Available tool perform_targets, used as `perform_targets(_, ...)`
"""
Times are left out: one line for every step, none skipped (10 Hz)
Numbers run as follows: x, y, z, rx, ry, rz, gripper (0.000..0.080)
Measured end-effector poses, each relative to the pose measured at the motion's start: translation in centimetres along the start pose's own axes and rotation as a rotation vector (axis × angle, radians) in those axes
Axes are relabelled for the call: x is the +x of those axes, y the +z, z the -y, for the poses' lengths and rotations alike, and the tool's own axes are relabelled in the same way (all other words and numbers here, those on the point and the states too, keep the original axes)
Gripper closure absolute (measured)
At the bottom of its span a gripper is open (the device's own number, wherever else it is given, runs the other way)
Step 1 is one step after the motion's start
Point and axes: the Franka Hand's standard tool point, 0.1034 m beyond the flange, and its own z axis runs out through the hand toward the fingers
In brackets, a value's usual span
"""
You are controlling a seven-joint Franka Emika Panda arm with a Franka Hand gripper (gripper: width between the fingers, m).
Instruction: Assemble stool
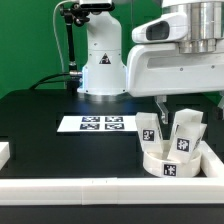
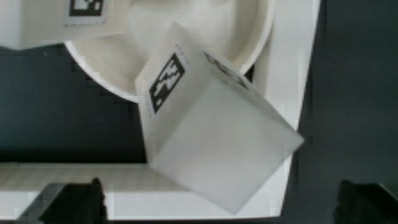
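Note:
The round white seat [image 1: 168, 163] of the stool lies in the front right corner of the table, with marker tags on its rim. Three chunky white legs [image 1: 186, 131] stand or lean on it; one leg [image 1: 148, 127] is at the exterior view's left side of it. My gripper [image 1: 186, 103] hangs just above these parts, open. In the wrist view one tagged leg [image 2: 214, 130] lies tilted across the seat [image 2: 116, 60]. Its broad end shows between my dark fingertips [image 2: 71, 203], which stand wide apart and do not touch it. My gripper [image 2: 217, 208] holds nothing.
The marker board [image 1: 95, 123] lies flat on the black table [image 1: 50, 140] in front of the robot base [image 1: 100, 60]. White border rails [image 1: 100, 188] run along the front edge and round the right corner, close to the seat. A rail [image 2: 71, 172] also shows in the wrist view.

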Motion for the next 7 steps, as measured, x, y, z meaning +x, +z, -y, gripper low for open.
perform_targets(-0.6, 0.2, 0.0, -0.005, -0.119, 0.007, 0.0151)
perform_targets(-1.5, 0.6, -0.2, -0.007, -0.206, 0.007, 0.0151)
perform_targets(-2.0, 0.8, -0.5, -0.013, -0.28, 0.007, 0.0151)
perform_targets(-2.2, 1.0, -0.7, -0.016, -0.359, 0.009, 0.0151)
perform_targets(-2.2, 1.1, -0.9, -0.026, -0.429, 0.006, 0.0151)
perform_targets(-2.0, 1.2, -1.0, -0.038, -0.471, -0.001, 0.0151)
perform_targets(-1.9, 1.2, -0.9, -0.046, -0.487, -0.004, 0.0151)
